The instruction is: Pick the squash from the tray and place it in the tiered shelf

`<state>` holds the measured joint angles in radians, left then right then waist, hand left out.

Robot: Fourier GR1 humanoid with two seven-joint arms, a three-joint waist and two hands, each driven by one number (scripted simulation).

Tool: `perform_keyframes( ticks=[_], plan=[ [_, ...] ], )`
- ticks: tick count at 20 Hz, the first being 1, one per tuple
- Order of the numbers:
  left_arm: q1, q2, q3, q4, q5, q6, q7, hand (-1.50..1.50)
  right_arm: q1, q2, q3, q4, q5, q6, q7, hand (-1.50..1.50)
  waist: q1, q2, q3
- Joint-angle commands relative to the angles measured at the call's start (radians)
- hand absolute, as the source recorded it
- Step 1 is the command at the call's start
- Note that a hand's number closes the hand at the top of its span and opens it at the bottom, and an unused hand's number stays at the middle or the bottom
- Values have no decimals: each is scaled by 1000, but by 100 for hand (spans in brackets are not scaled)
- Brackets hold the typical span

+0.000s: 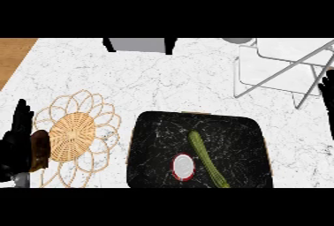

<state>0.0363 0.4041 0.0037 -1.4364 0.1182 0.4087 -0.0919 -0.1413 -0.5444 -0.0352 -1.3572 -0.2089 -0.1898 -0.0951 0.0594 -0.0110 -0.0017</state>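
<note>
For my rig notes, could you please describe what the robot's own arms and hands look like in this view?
Only the hands show clearly. The left hand is plain black with slender fingers and no markings. The right hand is a black sliver at the edge. No cables show; little of the forearms shows.

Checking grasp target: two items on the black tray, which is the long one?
The green squash, lying lengthwise right of centre on the tray. The other, a red-rimmed white round object, sits beside its left.
</note>
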Motion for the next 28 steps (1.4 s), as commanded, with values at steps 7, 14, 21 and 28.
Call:
perform_keyframes(
  ticks=[7,14,21,28],
  plan=[
    [-12,-86,-126,68,128,-198,205,0,-53,-243,126,-17,254,140,-35,150,-68,34,-14],
    [-34,-125,-143,107,175,-259,277,0,-32,-62,134,92,11,380,-178,-150,-49,17,3],
    [-90,-93,-103,130,181,-275,326,0,1,-214,184,-88,-25,636,-120,-150,-73,10,0],
    [-69,-69,-94,48,174,-282,362,0,-59,-250,232,-334,-49,645,191,-150,-63,6,0]
  ],
)
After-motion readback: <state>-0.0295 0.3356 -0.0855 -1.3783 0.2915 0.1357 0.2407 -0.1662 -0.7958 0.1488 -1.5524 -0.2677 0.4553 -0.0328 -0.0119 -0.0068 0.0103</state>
